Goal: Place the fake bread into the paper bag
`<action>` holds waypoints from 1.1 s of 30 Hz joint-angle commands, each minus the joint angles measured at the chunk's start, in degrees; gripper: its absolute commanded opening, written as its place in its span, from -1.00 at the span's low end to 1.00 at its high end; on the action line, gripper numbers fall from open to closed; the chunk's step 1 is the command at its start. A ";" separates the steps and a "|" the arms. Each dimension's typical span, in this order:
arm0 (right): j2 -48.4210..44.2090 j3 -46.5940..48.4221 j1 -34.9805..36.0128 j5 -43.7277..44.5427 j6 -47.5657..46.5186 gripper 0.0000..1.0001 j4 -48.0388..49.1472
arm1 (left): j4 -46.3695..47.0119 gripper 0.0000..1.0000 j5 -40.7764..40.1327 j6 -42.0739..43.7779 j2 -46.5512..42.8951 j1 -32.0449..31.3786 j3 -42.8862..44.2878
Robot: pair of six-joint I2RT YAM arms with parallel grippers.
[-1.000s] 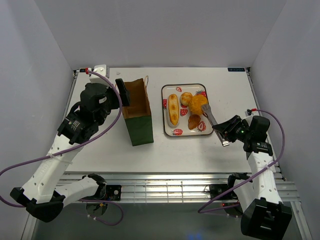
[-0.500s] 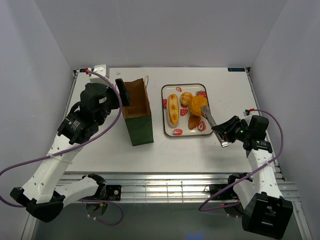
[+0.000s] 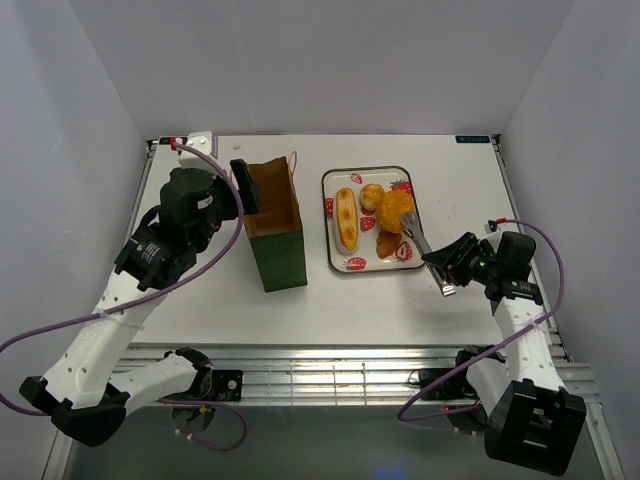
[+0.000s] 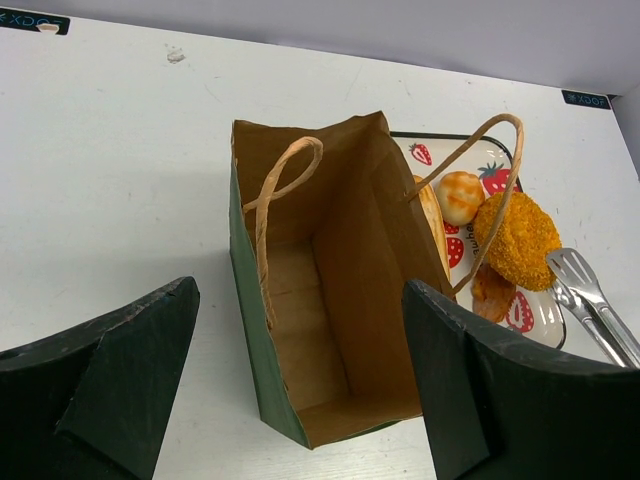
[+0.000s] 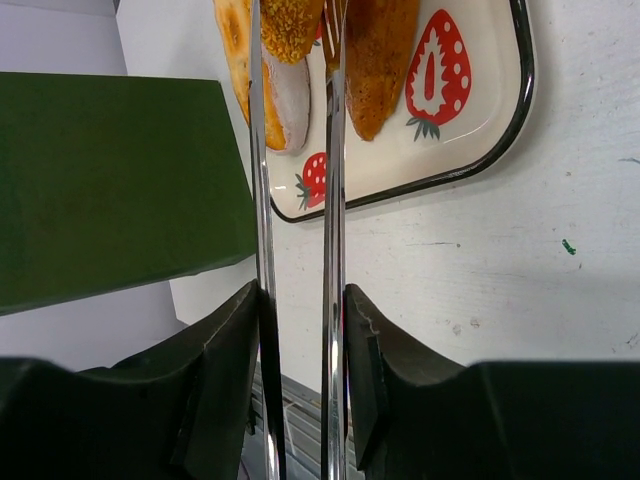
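The dark green paper bag (image 3: 275, 225) stands upright and open, its brown inside showing no bread (image 4: 330, 290). My left gripper (image 3: 243, 185) hovers open over its left rim. The bread lies on the strawberry tray (image 3: 326, 215): a long roll (image 3: 346, 220), a small round bun (image 3: 372, 195), a large oval orange bun (image 3: 396, 208) and a dark-brown piece (image 3: 387, 243). My right gripper (image 3: 452, 268) is shut on metal tongs (image 3: 425, 240). The tong tips reach over the tray by the oval bun and the dark piece (image 5: 380, 60).
The tray stands right of the bag with a narrow gap between them. Grey walls close in the left, back and right sides.
My right gripper and the tongs have shifted slightly downward, the tips now lying beside the dark-brown piece. The left arm and the bag have not moved.
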 commanded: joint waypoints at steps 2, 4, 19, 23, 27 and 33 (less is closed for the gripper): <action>0.10 -0.32 -0.36 -2.10 -0.84 -0.15 3.18 | 0.24 0.85 -0.36 -0.03 -1.74 0.23 -0.59; -0.07 -0.49 -0.36 -2.10 -0.75 -0.08 3.10 | 0.24 0.85 -0.45 0.05 -1.92 0.23 -0.68; 0.72 -1.99 -0.36 -2.01 -0.49 0.08 4.94 | 0.24 0.85 -0.62 -0.03 -2.44 0.23 -1.29; 2.38 -2.43 -0.36 -3.06 0.04 0.09 7.40 | 0.24 0.85 -0.71 -0.03 -2.53 0.23 -1.38; 4.58 -2.17 -0.36 -4.12 -0.92 0.10 9.68 | 0.24 0.85 -0.63 -0.03 -2.71 0.23 -1.47; 7.83 -1.90 -0.36 -5.53 -2.59 0.15 12.41 | -0.02 0.85 -0.62 -0.12 -2.97 0.23 -1.56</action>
